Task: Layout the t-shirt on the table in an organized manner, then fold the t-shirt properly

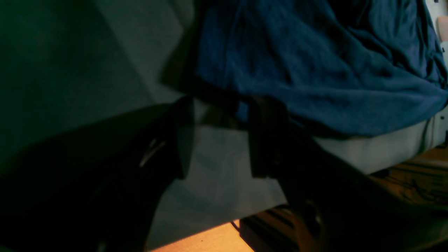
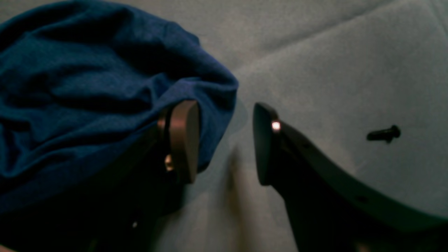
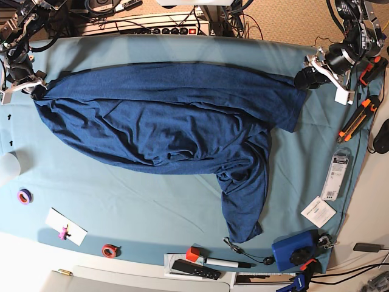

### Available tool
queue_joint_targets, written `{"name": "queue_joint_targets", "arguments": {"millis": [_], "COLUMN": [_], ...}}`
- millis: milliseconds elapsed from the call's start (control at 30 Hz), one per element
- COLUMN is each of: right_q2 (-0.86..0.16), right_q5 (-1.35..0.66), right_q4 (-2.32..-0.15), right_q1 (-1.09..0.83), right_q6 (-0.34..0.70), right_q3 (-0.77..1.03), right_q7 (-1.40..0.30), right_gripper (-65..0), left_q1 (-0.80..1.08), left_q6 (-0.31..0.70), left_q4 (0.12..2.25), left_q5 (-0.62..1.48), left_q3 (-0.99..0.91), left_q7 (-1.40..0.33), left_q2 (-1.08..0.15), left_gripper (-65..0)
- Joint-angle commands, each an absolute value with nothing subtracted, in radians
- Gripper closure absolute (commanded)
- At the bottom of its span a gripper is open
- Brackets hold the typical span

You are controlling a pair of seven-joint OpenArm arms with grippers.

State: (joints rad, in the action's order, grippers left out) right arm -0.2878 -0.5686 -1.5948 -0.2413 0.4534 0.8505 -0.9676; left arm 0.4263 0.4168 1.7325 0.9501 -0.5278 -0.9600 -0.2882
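Left end effector (image 1: 220,140) and right end effector (image 2: 225,143) are part open, gripping nothing, at the t-shirt (image 3: 182,121).

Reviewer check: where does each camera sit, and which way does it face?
Left wrist: on the left arm, looking past its open gripper at a t-shirt corner.
Right wrist: on the right arm, looking past its open gripper at another corner.
Base: high, facing down over the table; both arms show.
All three share the t-shirt.
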Motion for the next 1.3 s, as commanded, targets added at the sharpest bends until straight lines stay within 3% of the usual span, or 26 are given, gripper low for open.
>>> {"name": "queue_joint_targets", "arguments": {"millis": [0, 400, 700, 967, 1267], "right_q2": [-0.314, -0.316, -0.316, -0.316, -0.316], "right_q5": [-0.567, -0.496, -0.504, -0.702, -0.707], "right_q4": [-1.609, -1.610, -1.610, -1.631, -1.720], "right_q1": [-0.238, -0.229, -0.233, -0.232, -0.112], "right_q6": [0.455, 0.454, 0.452, 0.499, 0.527], "right_q3": [0.859, 0.859, 0.859, 0.860, 0.857], "right_q7": [-0.938, -0.864, -0.995, -1.017, -0.991], "right_gripper": [-25.3, -25.4, -25.4, -25.4, -25.3], "left_q1": [0.429, 0.379, 0.380, 0.379, 0.360], "left_q6": [0.420, 0.420, 0.420, 0.420, 0.452], "left_q4": [1.746, 1.746, 1.746, 1.746, 1.746], "left_q5": [0.949, 0.875, 0.875, 0.878, 0.955], "left_q3": [-0.534, -0.636, -0.719, -0.719, -0.719], "left_q7": [-0.952, -0.937, -0.919, -0.897, -0.897], "left_q2": [-0.300, -0.321, -0.430, -0.448, -0.449], "left_gripper": [-26.5, -26.5, -26.5, -26.5, -26.4]}}
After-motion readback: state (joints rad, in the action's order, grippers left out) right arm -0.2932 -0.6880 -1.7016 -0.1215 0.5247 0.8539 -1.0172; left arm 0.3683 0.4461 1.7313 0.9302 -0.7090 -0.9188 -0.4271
